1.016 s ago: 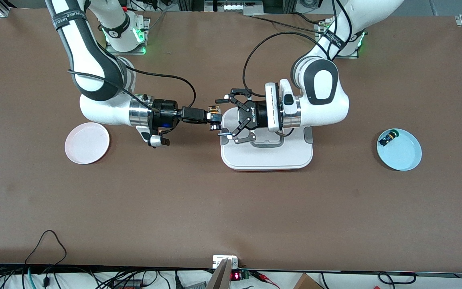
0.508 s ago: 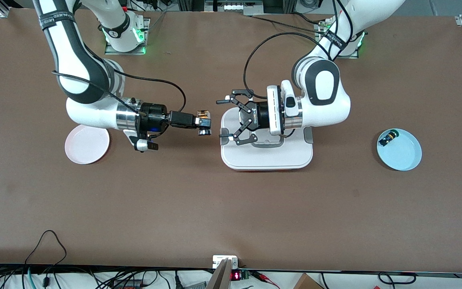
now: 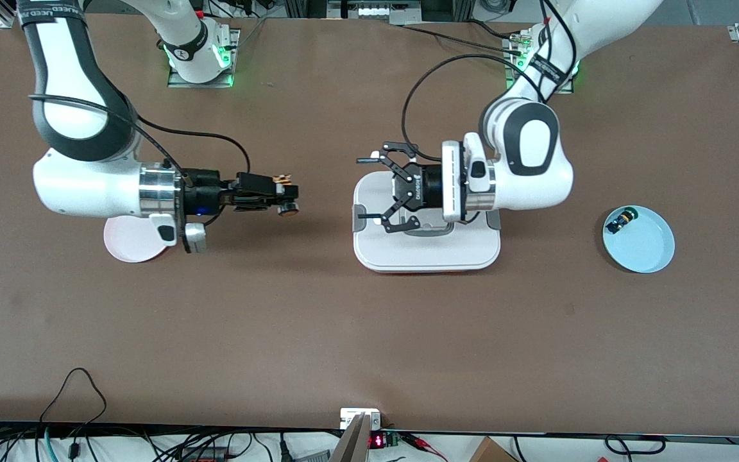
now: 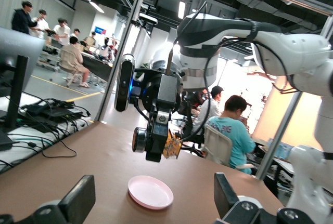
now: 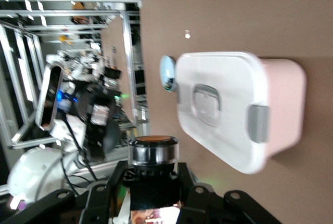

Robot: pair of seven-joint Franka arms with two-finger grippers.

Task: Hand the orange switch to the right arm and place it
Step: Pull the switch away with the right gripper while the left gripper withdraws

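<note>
The orange switch [image 3: 284, 193], a stubby black part with tan-orange pieces and a round silver end, is gripped in my right gripper [image 3: 281, 192], which is held level above the bare table between the pink plate [image 3: 127, 248] and the white box [image 3: 427, 253]. The switch also shows in the right wrist view [image 5: 153, 150] and in the left wrist view [image 4: 167, 144]. My left gripper [image 3: 368, 188] is open and empty over the edge of the white box, facing the right gripper with a wide gap between them.
The pink plate, partly under the right arm's wrist, also shows in the left wrist view [image 4: 151, 192]. A light blue plate [image 3: 645, 247] at the left arm's end holds a small black part with a yellow-green end [image 3: 620, 221]. The white lidded box shows in the right wrist view [image 5: 229, 115].
My right gripper has drawn away from the left gripper with the switch, toward the pink plate. The left gripper stays open and has shifted slightly toward its own end.
</note>
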